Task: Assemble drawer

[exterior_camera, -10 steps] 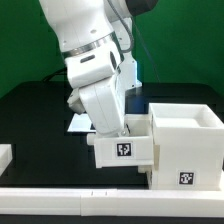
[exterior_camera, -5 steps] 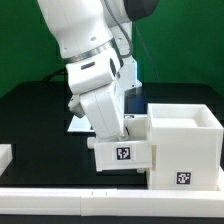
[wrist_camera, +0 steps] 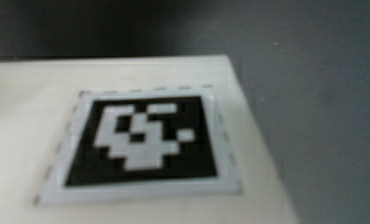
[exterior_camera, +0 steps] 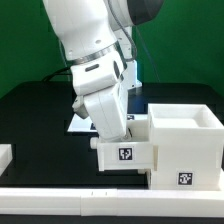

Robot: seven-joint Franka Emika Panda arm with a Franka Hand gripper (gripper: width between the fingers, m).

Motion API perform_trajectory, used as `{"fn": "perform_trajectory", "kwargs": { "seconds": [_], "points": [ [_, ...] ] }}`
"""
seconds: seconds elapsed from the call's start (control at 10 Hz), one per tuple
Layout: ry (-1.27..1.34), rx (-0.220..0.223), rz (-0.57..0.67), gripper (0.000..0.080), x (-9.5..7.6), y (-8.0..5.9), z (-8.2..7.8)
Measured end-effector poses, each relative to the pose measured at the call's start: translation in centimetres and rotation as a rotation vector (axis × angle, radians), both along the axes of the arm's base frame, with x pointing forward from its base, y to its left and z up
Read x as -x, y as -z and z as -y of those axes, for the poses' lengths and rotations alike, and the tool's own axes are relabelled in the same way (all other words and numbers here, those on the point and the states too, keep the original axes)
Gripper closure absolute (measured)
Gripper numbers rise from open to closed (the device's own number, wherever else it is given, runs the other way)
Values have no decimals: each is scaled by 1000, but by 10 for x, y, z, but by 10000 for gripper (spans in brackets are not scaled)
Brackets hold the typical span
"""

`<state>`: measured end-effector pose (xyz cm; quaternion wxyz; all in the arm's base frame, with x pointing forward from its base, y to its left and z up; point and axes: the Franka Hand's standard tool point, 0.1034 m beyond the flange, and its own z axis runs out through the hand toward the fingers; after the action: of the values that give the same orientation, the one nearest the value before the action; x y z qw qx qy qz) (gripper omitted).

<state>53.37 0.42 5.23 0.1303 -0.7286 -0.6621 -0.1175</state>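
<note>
The tray box (exterior_camera: 126, 154) has slid closer against the casing (exterior_camera: 185, 147).

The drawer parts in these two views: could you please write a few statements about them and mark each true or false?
1. The small tray box sits against the large casing, on its exterior-view left. True.
2. The casing lies tipped over on its side. False: it stands upright with its open top facing up.
3. The tray box shows a black-and-white tag on its front face. True.
4. The robot arm is far from the tray box. False: it reaches down right onto it.
5. The wrist view shows the whole casing. False: a blurred tag on a white surface fills it.
</note>
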Motion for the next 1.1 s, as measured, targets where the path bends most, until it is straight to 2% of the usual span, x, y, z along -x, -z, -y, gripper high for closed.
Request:
{"fn": "perform_trajectory", "kwargs": {
  "seconds": [0.7, 1.1],
  "points": [
    [40, 4, -1, 765, -5, -3, -2],
    [-125, 21, 102, 765, -5, 1, 1]
  ]
}}
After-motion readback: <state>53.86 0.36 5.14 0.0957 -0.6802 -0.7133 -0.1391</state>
